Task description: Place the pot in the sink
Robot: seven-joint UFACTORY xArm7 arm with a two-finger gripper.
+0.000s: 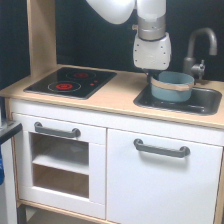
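The light blue-grey pot [172,89] with its tan band sits low inside the dark grey sink [210,102] at the exterior view's right, its base down in the basin. My gripper [151,75] hangs straight down from the white wrist at the pot's left rim. Its dark fingers are mostly hidden behind the rim and look closed on it. The pot leans slightly.
A grey faucet [199,47] rises just behind the sink, close to the pot's right. A black stovetop [72,82] with red rings lies on the counter's left. A wooden post [41,35] stands at the back left. Below are white cabinet doors with grey handles.
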